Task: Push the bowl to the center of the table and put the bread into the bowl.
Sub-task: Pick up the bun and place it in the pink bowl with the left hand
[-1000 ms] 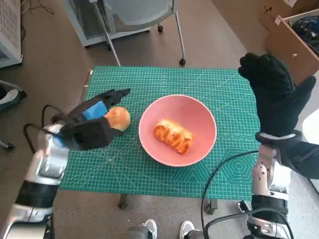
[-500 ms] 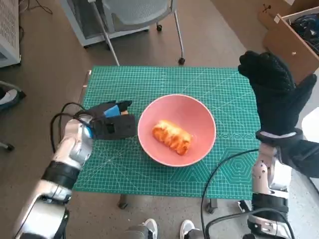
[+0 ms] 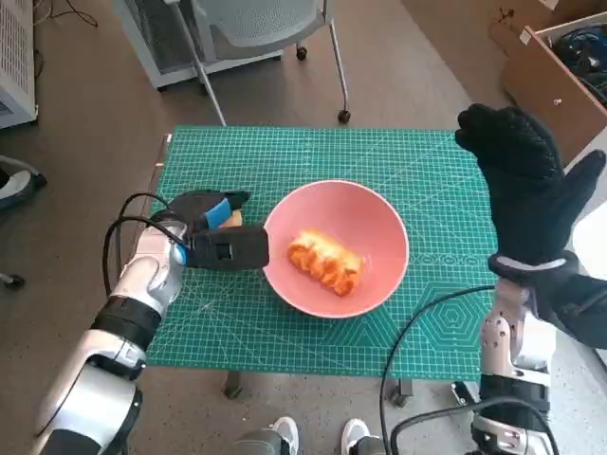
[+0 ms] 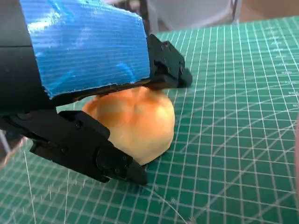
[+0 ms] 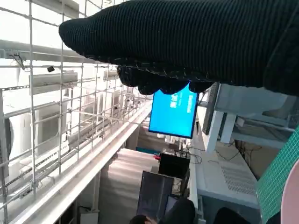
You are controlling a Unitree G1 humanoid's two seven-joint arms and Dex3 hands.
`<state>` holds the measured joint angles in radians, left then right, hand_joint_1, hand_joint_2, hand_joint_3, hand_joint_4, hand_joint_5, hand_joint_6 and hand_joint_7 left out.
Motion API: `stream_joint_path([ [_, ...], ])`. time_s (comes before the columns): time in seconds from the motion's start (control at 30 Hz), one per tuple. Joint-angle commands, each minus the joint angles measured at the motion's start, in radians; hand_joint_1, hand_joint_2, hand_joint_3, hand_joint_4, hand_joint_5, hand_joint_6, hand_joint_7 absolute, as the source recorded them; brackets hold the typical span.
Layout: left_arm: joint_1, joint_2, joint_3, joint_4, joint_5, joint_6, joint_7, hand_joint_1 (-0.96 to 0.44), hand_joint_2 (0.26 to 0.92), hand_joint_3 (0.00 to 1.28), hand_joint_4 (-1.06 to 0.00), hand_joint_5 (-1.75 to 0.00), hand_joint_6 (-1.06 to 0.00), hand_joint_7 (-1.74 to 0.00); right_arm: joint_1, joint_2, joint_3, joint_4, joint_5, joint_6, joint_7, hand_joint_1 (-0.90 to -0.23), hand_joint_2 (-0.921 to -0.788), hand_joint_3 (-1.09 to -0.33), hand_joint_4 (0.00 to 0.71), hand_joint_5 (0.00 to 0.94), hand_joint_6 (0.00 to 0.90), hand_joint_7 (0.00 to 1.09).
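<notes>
Holding a round bread roll on the green table, the left hand has its fingers closed around it, and the pink bowl sits just beside that hand. A twisty bread lies inside the bowl. Bare mat shows past the bowl, out to the table's edges. The right hand is up off the table, spread wide, holding nothing.
</notes>
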<state>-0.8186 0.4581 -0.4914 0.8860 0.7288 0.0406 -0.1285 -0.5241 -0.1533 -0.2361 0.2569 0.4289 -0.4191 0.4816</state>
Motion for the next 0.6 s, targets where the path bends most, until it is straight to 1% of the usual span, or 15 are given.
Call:
stream_joint_path([
  [0.03, 0.012, 0.008, -0.016, -0.018, 0.019, -0.019, 0.019, 0.03, 0.920, 0.16, -0.60, -1.24, -0.54, -1.12, 0.037, 0.001, -0.002, -0.003, -0.004, 0.015, -0.011, -0.470, -0.921, -0.620, 0.327, 0.002, 0.083, 0.59],
  [0.1, 0.022, 0.017, -0.012, -0.051, 0.020, -0.021, 0.016, 0.01, 0.920, 0.14, -0.60, -1.23, -0.55, -1.21, 0.039, 0.001, -0.002, -0.003, -0.004, 0.016, -0.012, -0.469, -0.921, -0.620, 0.327, 0.001, 0.083, 0.59],
  [0.2, 0.043, 0.032, 0.000, -0.113, 0.015, -0.017, 0.004, 0.01, 0.920, 0.14, -0.60, -1.21, -0.56, -1.27, 0.041, 0.003, 0.000, -0.004, -0.003, 0.019, -0.013, -0.471, -0.921, -0.621, 0.327, 0.001, 0.082, 0.59],
  [0.33, 0.086, 0.055, 0.034, -0.224, -0.012, -0.018, -0.016, 0.00, 0.921, 0.13, -0.61, -1.19, -0.57, -1.29, 0.043, 0.006, 0.003, -0.008, 0.000, 0.027, -0.015, -0.470, -0.921, -0.620, 0.327, 0.001, 0.082, 0.59],
  [0.6, 0.155, 0.078, 0.122, -0.447, -0.071, 0.021, -0.076, 0.00, 0.921, 0.11, -0.63, -1.18, -0.58, -1.27, 0.045, 0.010, 0.006, -0.012, 0.002, 0.033, -0.015, -0.470, -0.921, -0.617, 0.327, 0.001, 0.083, 0.60],
])
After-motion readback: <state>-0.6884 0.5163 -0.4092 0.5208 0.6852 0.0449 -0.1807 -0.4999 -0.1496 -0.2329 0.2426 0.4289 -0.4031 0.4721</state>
